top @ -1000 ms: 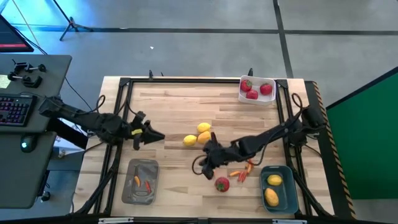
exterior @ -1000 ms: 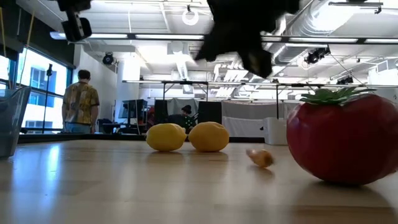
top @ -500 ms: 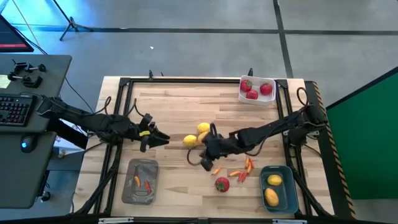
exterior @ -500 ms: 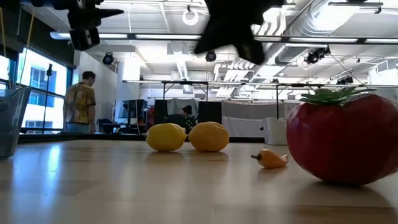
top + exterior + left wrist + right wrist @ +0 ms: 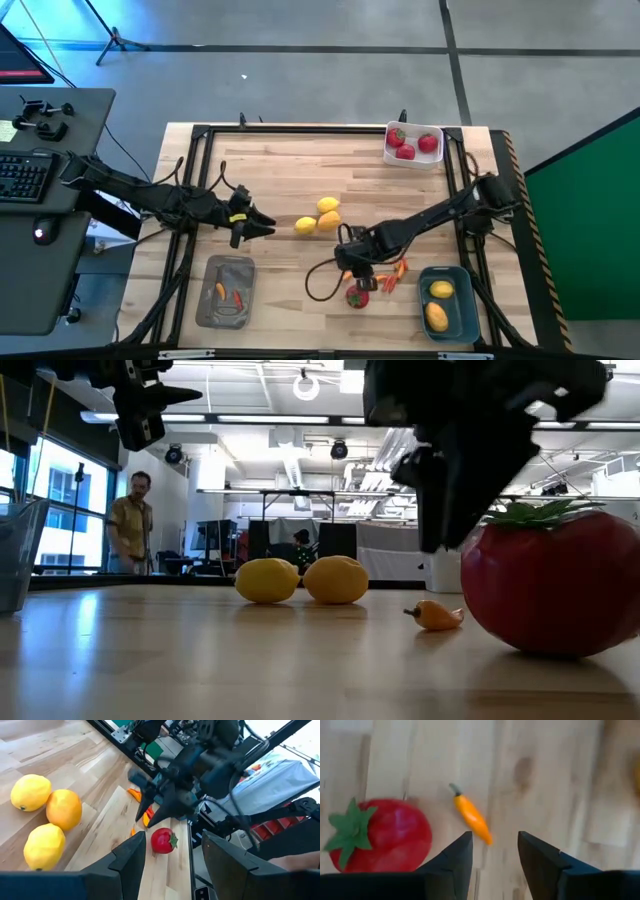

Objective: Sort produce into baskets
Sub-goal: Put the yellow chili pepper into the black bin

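A small orange pepper (image 5: 472,817) lies on the wood next to a red fruit with a green top (image 5: 382,835), which sits upright. My right gripper (image 5: 495,852) hangs open just above them and points steeply down; the pepper lies just ahead of its fingertips. It holds nothing. Two lemons (image 5: 320,217) and an orange fruit lie together mid-table. More thin peppers (image 5: 395,272) lie to the right of the red fruit (image 5: 357,296). My left gripper (image 5: 262,230) hovers open and empty left of the lemons, pointing toward the table's right edge.
The white basket (image 5: 413,130) at the far right holds three red fruits. The blue-teal basket (image 5: 462,300) at the near right holds two lemons. The grey tray (image 5: 212,300) at the near left holds two peppers. A black cable loops above the table near the red fruit.
My right gripper first swung up toward the lemons, then came back toward the near edge and down, tipping over to point at the table beside the red fruit. The small orange pepper shifted a little and came to rest. My left gripper has edged toward the lemons.
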